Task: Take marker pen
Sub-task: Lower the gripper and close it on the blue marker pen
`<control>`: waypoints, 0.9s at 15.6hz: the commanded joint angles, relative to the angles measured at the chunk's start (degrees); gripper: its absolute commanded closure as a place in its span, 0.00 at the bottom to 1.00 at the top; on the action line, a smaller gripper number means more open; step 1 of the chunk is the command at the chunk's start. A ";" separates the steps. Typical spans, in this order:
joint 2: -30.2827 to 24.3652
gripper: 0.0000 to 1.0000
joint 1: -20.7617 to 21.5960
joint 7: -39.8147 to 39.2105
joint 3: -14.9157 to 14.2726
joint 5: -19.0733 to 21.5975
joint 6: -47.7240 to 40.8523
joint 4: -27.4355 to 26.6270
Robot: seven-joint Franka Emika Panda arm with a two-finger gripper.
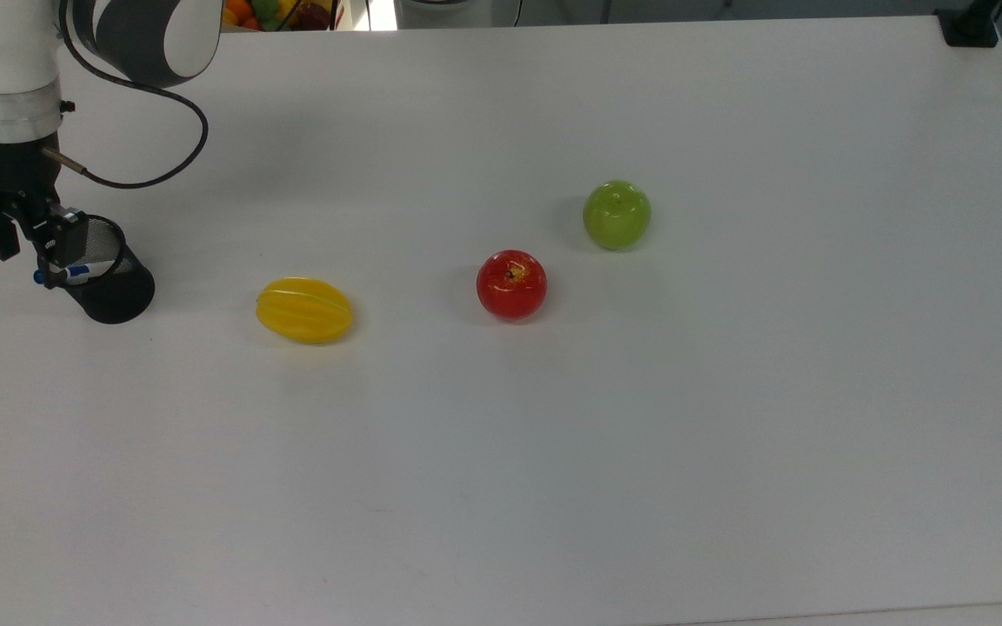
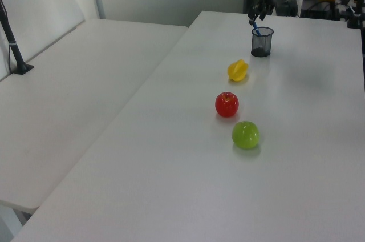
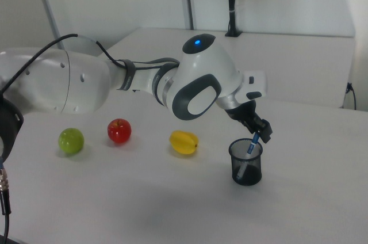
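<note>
The marker pen (image 1: 75, 271) stands slanted in a black mesh cup (image 1: 111, 283) at the top view's left, its blue cap poking over the rim. The right view shows the marker pen (image 3: 251, 147) as a white barrel with blue on it, inside the cup (image 3: 246, 163). My gripper (image 1: 31, 246) hangs open just over the cap, one finger on each side, and is not closed on it. In the right view the gripper (image 3: 260, 132) sits at the pen's upper end. The left view has the gripper (image 2: 254, 17) above the pen (image 2: 256, 28) and cup (image 2: 262, 42).
On the white table (image 1: 553, 452) lie a yellow star fruit (image 1: 304, 310), a red apple (image 1: 511, 284) and a green apple (image 1: 617, 214), all to the top view's right of the cup. A black cable (image 1: 172, 130) loops off the wrist.
</note>
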 commanded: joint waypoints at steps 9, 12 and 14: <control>0.26 0.72 0.27 -1.40 -0.25 1.22 1.60 -0.07; 0.26 0.77 0.27 -1.40 -0.25 1.31 1.60 -0.07; 0.26 0.80 0.27 -1.49 -0.25 1.31 1.60 0.02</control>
